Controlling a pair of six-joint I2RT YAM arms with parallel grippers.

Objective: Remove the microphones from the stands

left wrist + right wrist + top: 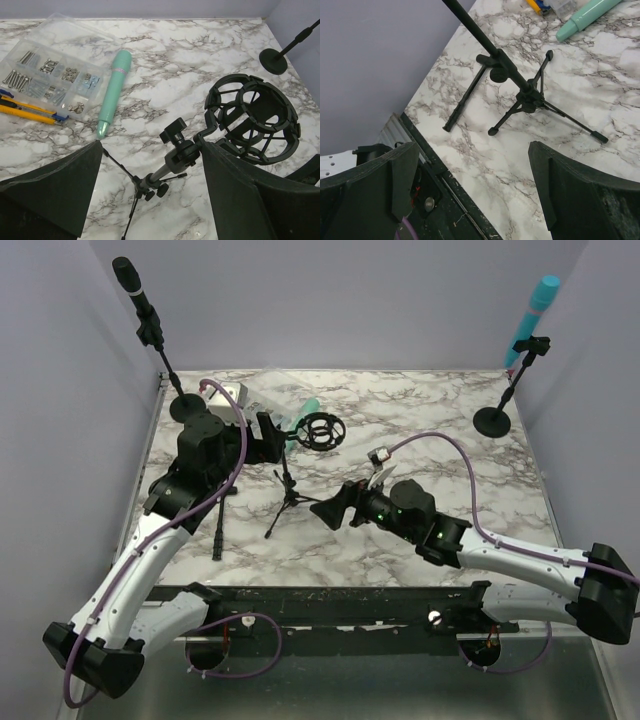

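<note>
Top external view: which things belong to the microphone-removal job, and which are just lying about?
Job, as it appears:
tripod stand; its empty shock mount; green microphone lying on the table near it.

Lying about:
screw box; yellow tool; black rod lying loose; black microphone, mounted at back left; blue microphone, mounted at back right.

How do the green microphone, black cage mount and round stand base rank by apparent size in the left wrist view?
1. black cage mount
2. green microphone
3. round stand base
The base is farthest away, so true size is unsure.
</note>
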